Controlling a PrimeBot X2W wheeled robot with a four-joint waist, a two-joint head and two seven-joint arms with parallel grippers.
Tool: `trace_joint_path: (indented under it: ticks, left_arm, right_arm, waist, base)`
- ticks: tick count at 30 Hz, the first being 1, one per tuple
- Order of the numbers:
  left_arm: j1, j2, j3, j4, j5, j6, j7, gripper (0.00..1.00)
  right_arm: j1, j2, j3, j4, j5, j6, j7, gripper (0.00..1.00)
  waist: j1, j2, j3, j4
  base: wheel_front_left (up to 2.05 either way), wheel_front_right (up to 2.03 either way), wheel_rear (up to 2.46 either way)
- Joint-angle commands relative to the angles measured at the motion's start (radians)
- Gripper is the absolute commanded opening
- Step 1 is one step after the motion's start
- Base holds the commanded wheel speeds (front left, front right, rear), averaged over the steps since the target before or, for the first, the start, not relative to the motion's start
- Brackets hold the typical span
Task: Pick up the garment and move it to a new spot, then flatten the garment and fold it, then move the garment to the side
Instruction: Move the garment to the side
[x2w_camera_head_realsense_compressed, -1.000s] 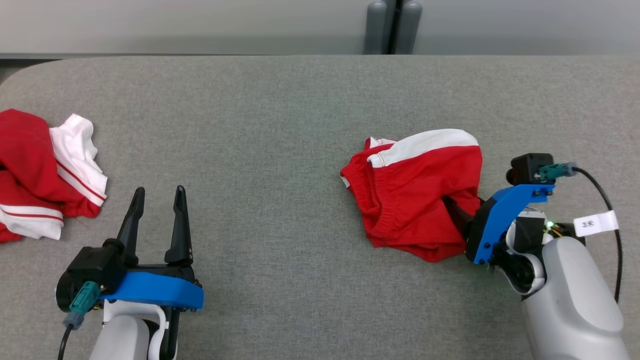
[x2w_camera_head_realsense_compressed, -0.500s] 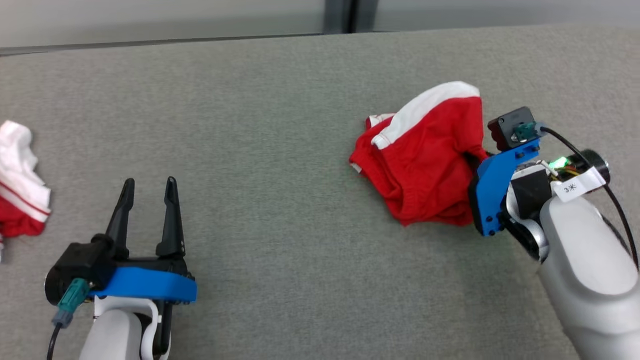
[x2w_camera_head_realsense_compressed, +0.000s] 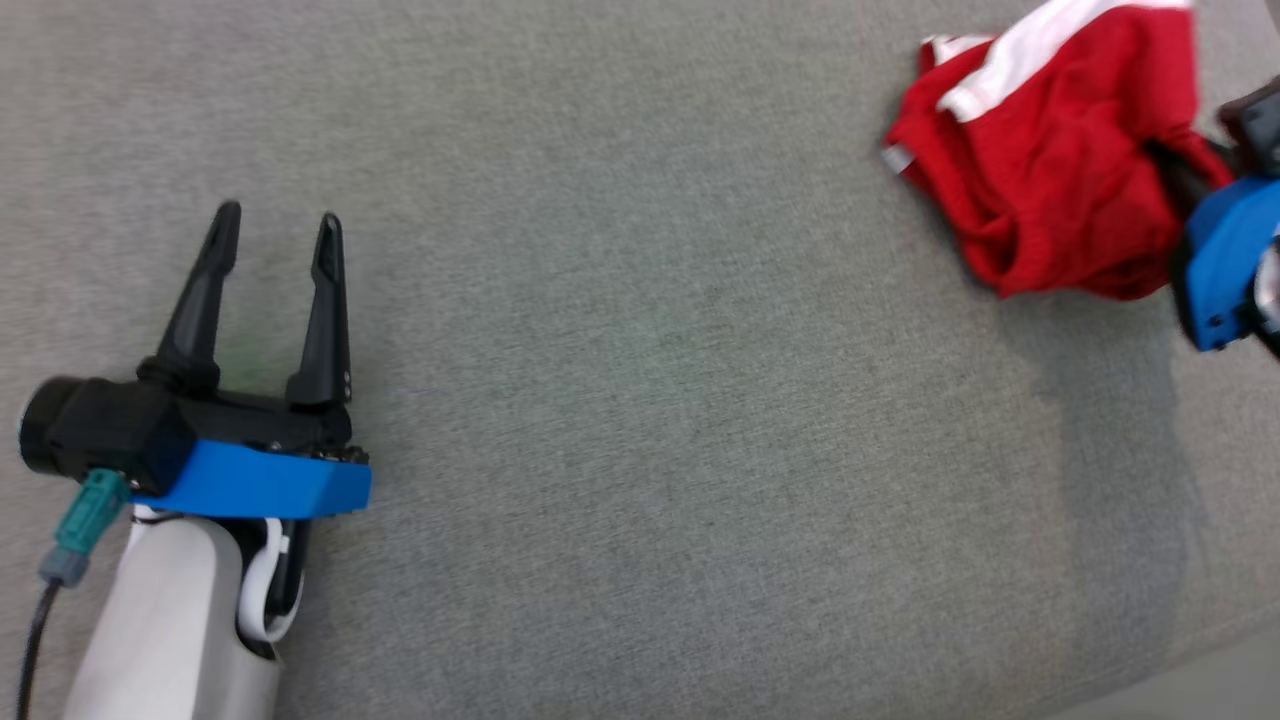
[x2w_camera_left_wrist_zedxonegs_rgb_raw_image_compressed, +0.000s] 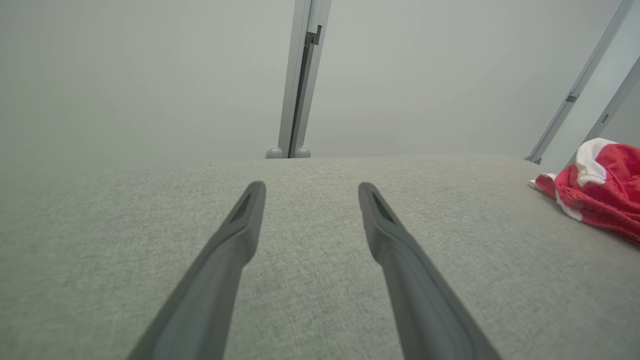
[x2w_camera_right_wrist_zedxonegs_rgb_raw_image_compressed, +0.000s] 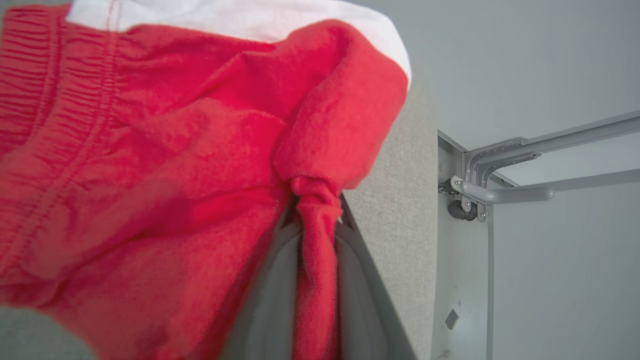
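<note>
Right gripper (x2w_camera_right_wrist_zedxonegs_rgb_raw_image_compressed: 320, 216) closed since a second ago: it had been wide at the edge of the red-and-white shorts (x2w_camera_head_realsense_compressed: 1050, 190), and now it was narrow and clamped on them. Right wrist view showed a twisted fold of red fabric pinched between both fingers. Shorts had stayed a compact bundle. Head camera had also swung and tilted, so most of the frame shift was camera, not things.

Shorts sat at the far right of the grey table (x2w_camera_head_realsense_compressed: 650, 350), elastic waistband and white stripe away from the pinch. A shadow on the table below suggested they were partly raised; couldn't confirm they were clear of it.

Left gripper (x2w_camera_head_realsense_compressed: 278, 216) was spread wide, empty, low over bare table, well apart from the shorts.

Judgement: step one, pick and relocate. Grasp done, carry just starting. Next move called for opening the right gripper and letting the shorts go. Single-point pinch, so expect swing and possible slip.
</note>
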Motion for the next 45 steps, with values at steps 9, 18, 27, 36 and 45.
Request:
trace_joint_path:
  ticks: [9, 18, 27, 36, 45]
  left_arm:
    - [-0.027, 0.060, 0.006, -0.111, 0.013, 0.008, 0.067, 1.00]
    - [0.002, 0.079, 0.009, -0.142, 0.006, 0.016, 0.083, 1.00]
    - [0.019, 0.057, -0.004, -0.114, -0.012, 0.025, 0.059, 1.00]
    - [0.076, -0.008, -0.018, -0.006, -0.046, 0.031, 0.001, 1.00]
    - [0.167, -0.057, 0.013, 0.078, -0.062, 0.036, -0.018, 1.00]
  right_arm:
    - [-0.050, 0.000, -0.109, 0.117, -0.088, 0.000, -0.182, 0.00]
    - [-0.065, 0.026, -0.147, 0.188, -0.219, 0.000, -0.233, 0.00]
    - [-0.018, 0.068, -0.259, 0.222, -0.321, 0.000, -0.293, 1.00]
    - [0.135, 0.149, -0.375, 0.183, -0.283, 0.000, -0.367, 1.00]
    - [0.461, 0.303, -0.495, -0.187, -0.166, 0.000, -0.419, 1.00]
  waist:
    - [-0.0002, 0.0000, 0.070, -0.054]
    - [-0.0002, 0.0000, 0.066, -0.053]
    - [-0.0002, 0.0000, 0.017, -0.019]
    - [-0.0002, 0.0000, -0.163, 0.054]
    - [-0.0002, 0.0000, -0.345, 0.150]
  base:
    - [0.00, 0.00, 0.00]
    - [0.00, 0.00, 0.00]
    - [0.00, 0.00, 0.00]
    - [0.00, 0.00, 0.00]
    - [0.00, 0.00, 0.00]
